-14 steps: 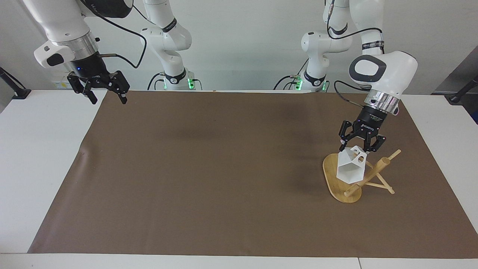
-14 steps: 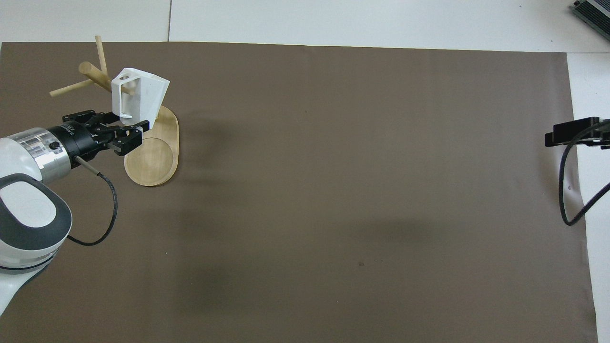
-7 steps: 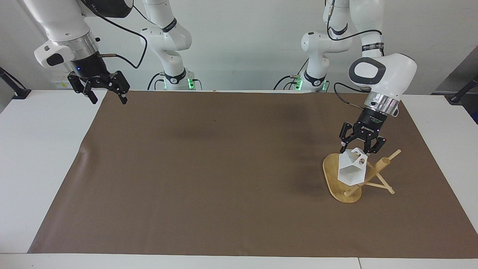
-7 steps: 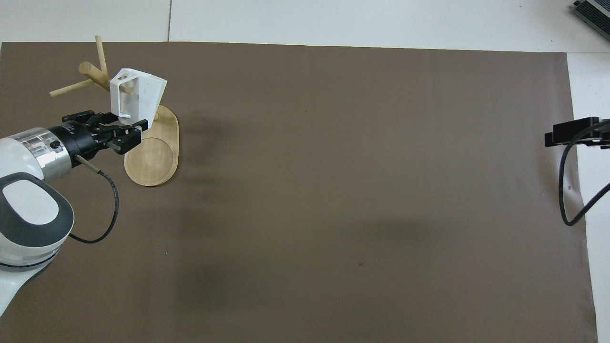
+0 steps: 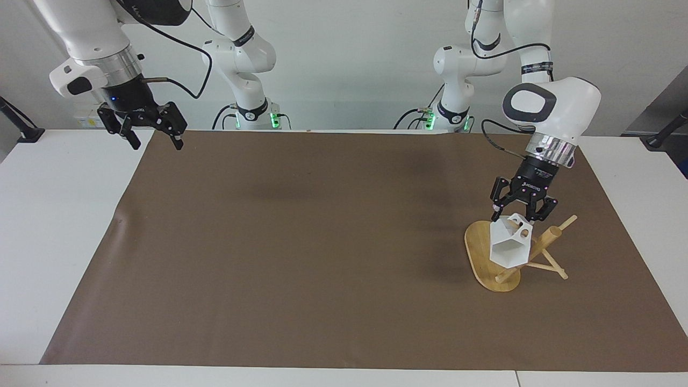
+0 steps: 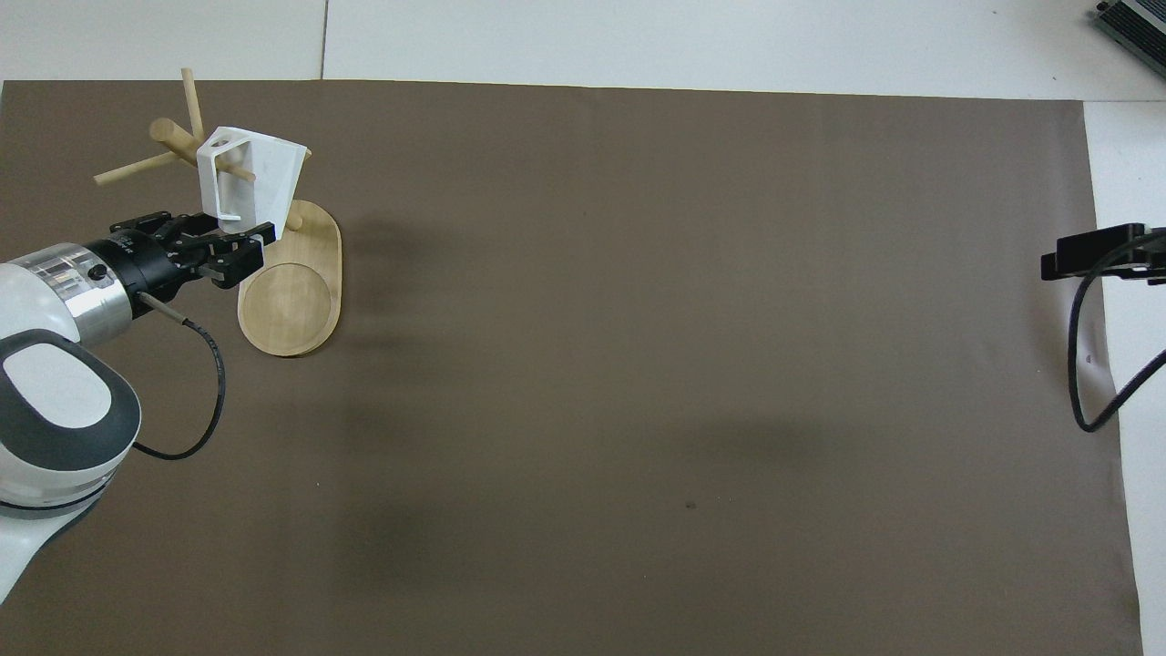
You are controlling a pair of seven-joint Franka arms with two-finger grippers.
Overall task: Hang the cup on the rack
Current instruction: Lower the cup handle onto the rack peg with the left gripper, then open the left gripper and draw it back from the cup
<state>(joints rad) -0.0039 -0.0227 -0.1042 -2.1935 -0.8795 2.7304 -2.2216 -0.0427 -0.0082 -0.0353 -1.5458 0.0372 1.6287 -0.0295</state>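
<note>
Lower and closer to the post than a second ago, the cup [image 5: 509,244] now hangs tilted on the rack [image 5: 484,263], a thin peg passing through the hole of its handle in the overhead view. Its open rim faces away from the robots and down toward the oval base. The rack stands at the left arm's end of the brown mat [image 5: 301,247], its post leaning and its pegs crossing near the top.

The left gripper [image 5: 520,215] sits just above the cup's handle, over the rack's base. A second ago it pinched the handle; now whether its fingertips have parted from the cup cannot be told from either view, and the fingertips remain right at the handle's edge. From overhead the same gripper [image 6: 239,248] reaches in from the left arm's side, with the cup [image 6: 250,178] just ahead of it and the bare part of the base [image 6: 291,301] beside it.

The right gripper [image 5: 156,137] waits in the air over the mat's side edge at the right arm's end, about midway along, unchanged from the earlier frames. Its jaws stand wide apart and hold nothing. Overhead, only its dark tip [image 6: 1093,255] shows at the picture's edge, over the mat's edge and the white table [image 5: 59,226].
</note>
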